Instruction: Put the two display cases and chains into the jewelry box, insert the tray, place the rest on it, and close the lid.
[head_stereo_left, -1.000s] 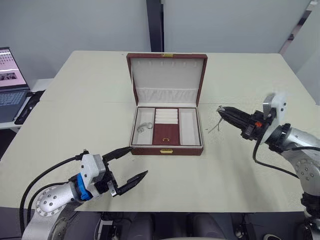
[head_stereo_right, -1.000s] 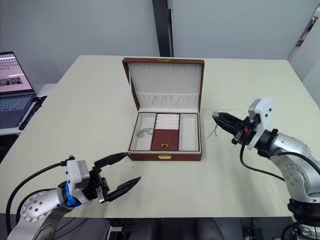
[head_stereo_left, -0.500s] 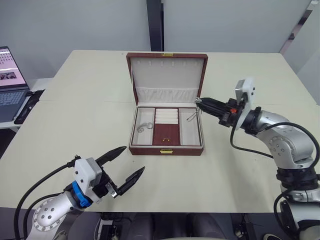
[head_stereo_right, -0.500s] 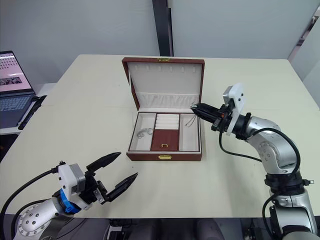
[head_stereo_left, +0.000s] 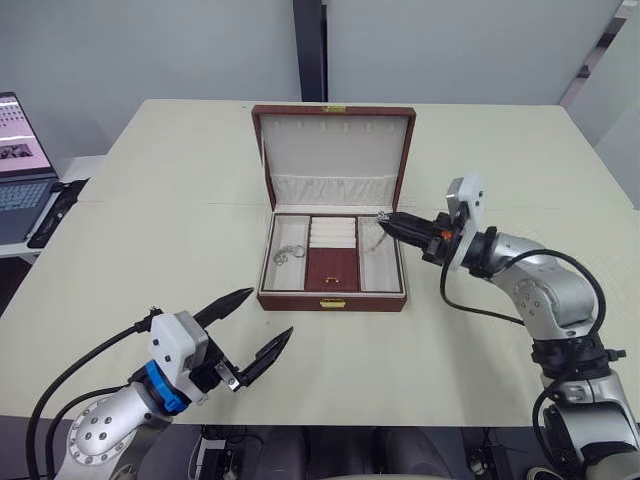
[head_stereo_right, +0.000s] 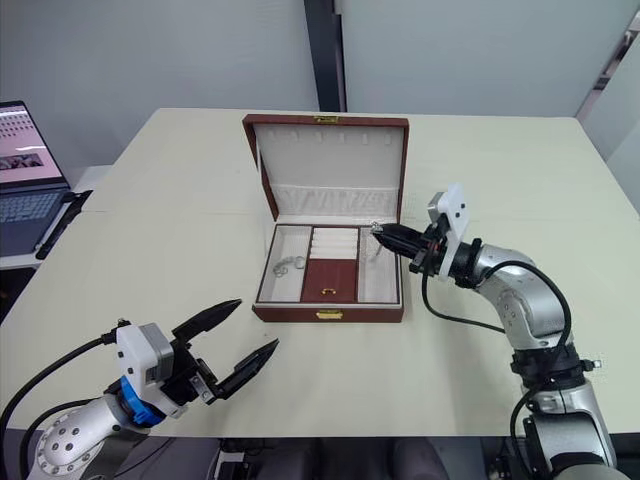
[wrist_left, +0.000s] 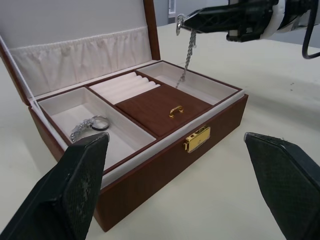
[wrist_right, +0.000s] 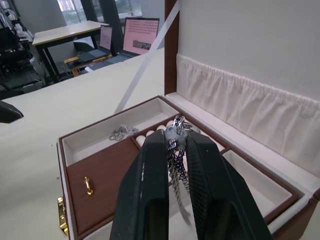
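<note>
Your left hand (head_stereo_left: 243, 330) waits spread open over the near left of the desk (head_stereo_left: 150, 200), well clear of the jewelry box (head_stereo_left: 333, 255), so it does not crowd the work. In the box's left compartment one chain (head_stereo_left: 286, 255) already lies. The lid (head_stereo_left: 334, 155) stands upright at the far side, leaving the compartments free. Your right hand (head_stereo_left: 386, 222) is pinched on the second chain (wrist_left: 187, 52), dangling it over the right compartment, ready, I judge, for lowering in.
</note>
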